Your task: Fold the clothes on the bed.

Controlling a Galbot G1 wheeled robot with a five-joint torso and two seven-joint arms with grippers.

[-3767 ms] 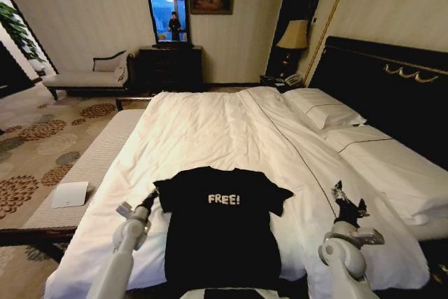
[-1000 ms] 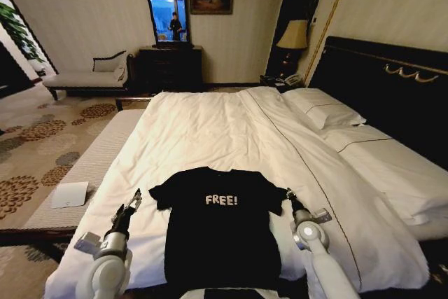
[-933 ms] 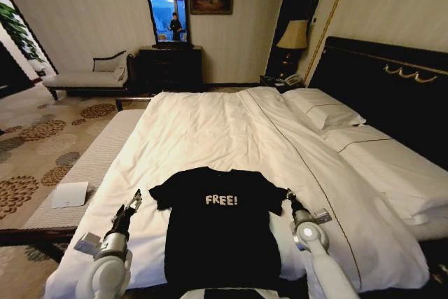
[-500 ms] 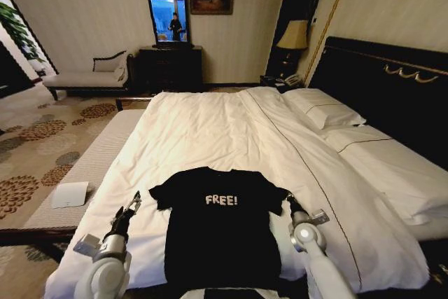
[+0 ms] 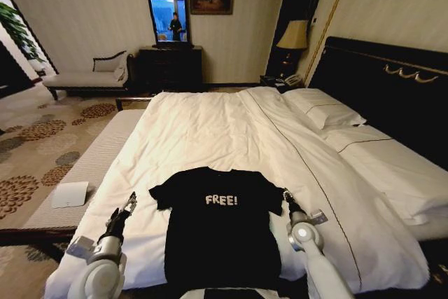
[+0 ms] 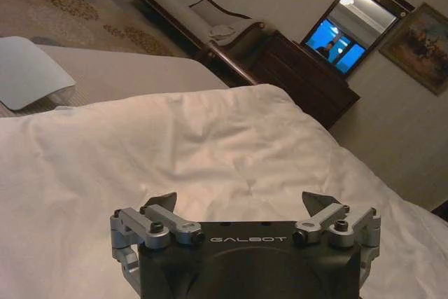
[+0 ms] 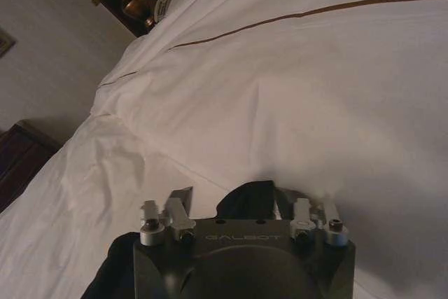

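1. The T-shirt (image 5: 218, 225) is lying flat, chest up, on the near end of the bed (image 5: 210, 131), with the white "FREE!" lettering (image 5: 221, 200) facing the head camera and both sleeves spread out sideways.
2. The left gripper (image 5: 129, 205) is sitting just off the shirt's left sleeve, over bare duvet (image 5: 203, 127) and not touching any black fabric. In the left wrist view its fingers (image 6: 159, 202) are spread wide apart with nothing between them, so it's released.
3. The right gripper (image 5: 285, 197) is sitting right at the tip of the right sleeve. In the right wrist view its fingers (image 7: 180, 197) are spread too, and a bit of the sleeve (image 7: 246, 199) is bunching up between them, but they aren't clamping down on it.
4. Pillows (image 5: 325, 111) are resting at the far right against the dark headboard (image 5: 392, 89).
5. On the left, a bench (image 5: 91, 166) is running along the bed's side, with a white pad (image 5: 70, 194) lying on it.
6. Far end of the room: a chaise (image 5: 87, 75), a dark dresser (image 5: 170, 68) with a mirror (image 5: 166, 10) above it, and a lamp (image 5: 294, 34) near the headboard.
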